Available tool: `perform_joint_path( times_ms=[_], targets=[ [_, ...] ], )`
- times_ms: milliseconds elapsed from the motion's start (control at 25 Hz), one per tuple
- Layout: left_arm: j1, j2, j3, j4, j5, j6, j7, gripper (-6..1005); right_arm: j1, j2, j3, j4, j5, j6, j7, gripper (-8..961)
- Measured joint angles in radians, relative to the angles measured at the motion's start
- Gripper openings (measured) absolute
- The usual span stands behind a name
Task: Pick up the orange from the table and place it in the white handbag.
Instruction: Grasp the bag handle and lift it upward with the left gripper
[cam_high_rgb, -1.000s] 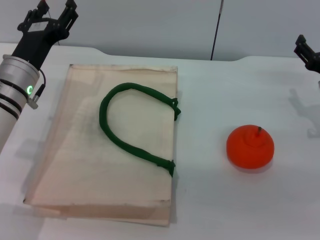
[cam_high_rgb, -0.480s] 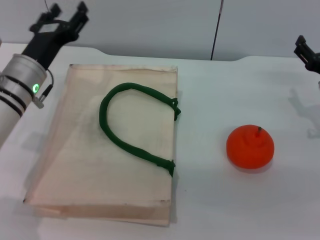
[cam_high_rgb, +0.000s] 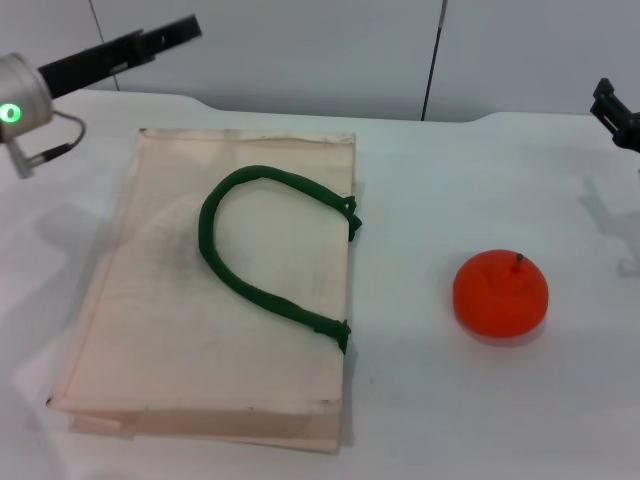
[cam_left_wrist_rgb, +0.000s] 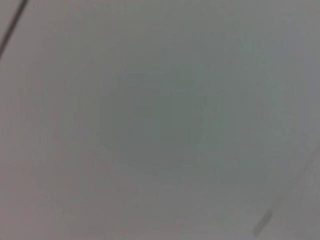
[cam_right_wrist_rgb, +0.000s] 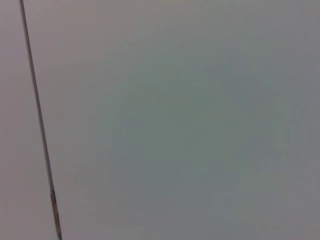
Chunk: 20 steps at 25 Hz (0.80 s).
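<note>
The orange (cam_high_rgb: 500, 294) sits on the white table (cam_high_rgb: 420, 400) at the right, with its dark stem up. The white handbag (cam_high_rgb: 215, 300) lies flat at the left, its green loop handle (cam_high_rgb: 262, 245) resting on top. My left gripper (cam_high_rgb: 165, 37) is raised above the bag's far left corner and points right, touching nothing. My right gripper (cam_high_rgb: 615, 110) is only partly in view at the right edge, well beyond the orange and apart from it. Both wrist views show only a plain grey wall.
A grey wall (cam_high_rgb: 300, 50) with a dark vertical seam stands behind the table's far edge. Bare tabletop lies between the bag and the orange.
My left arm has turned, so its gripper now points right above the bag's far left corner. The orange, the bag and the right arm have not moved.
</note>
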Motion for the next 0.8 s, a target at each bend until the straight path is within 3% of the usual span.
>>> perform_joint_path(
  times_ms=[160,320,480,800],
  targets=[
    [-0.044,0.040,0.000,-0.117,0.265,0.140,-0.226,765,-0.001,0.000,0.000,-0.003,0.000,0.000,0.006,888],
    [-0.074,0.060,0.000,-0.144,0.411,0.233,-0.284,764,-0.001,-0.001,0.000,-0.005,0.000,-0.004,0.007,889],
    [-0.104,0.058,0.000,-0.136,0.532,0.213,-0.289,764,0.002,-0.001,0.000,-0.003,0.000,-0.005,0.007,889],
    [-0.139,0.016,0.000,-0.103,0.623,0.060,-0.292,765,0.006,-0.001,0.000,-0.001,0.000,-0.005,0.008,889]
  ],
)
